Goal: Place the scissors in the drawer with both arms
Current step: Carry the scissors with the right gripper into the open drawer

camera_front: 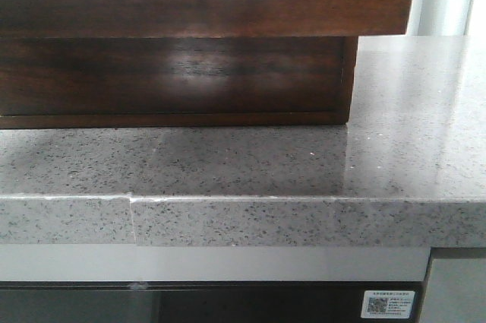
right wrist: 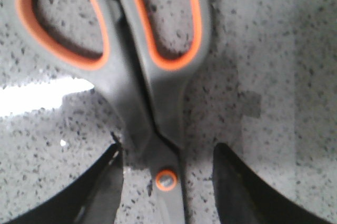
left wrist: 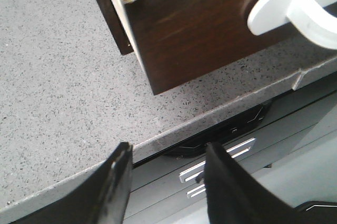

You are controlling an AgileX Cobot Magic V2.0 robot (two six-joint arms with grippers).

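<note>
Scissors (right wrist: 150, 92) lie flat on the speckled counter (camera_front: 250, 163), grey handles with orange-lined loops, blades closed, directly under the right gripper (right wrist: 167, 182). Its two dark fingers (right wrist: 100, 187) stand apart, one on each side of the neck, with the orange pivot screw (right wrist: 166, 180) almost midway between them; neither finger looks to be touching the scissors. The step in hand appears to be the pick-up: to do it well, I would keep the pivot centred, come down until the tips nearly meet the counter, then close across the neck just by the screw, where the body is narrow and stiff, so the scissors do not swivel or splay open. The fit is tight on the left-hand side of that view, so a small shift toward centre may help. The drawer (camera_front: 175, 72), dark brown wood, sits on the counter; in the left wrist view it stands pulled out, its pale inner edge showing. The left gripper (left wrist: 167, 182) hangs near the counter's front edge, fingers (left wrist: 113, 187) apart and empty, short of the white handle (left wrist: 295, 2).
</note>
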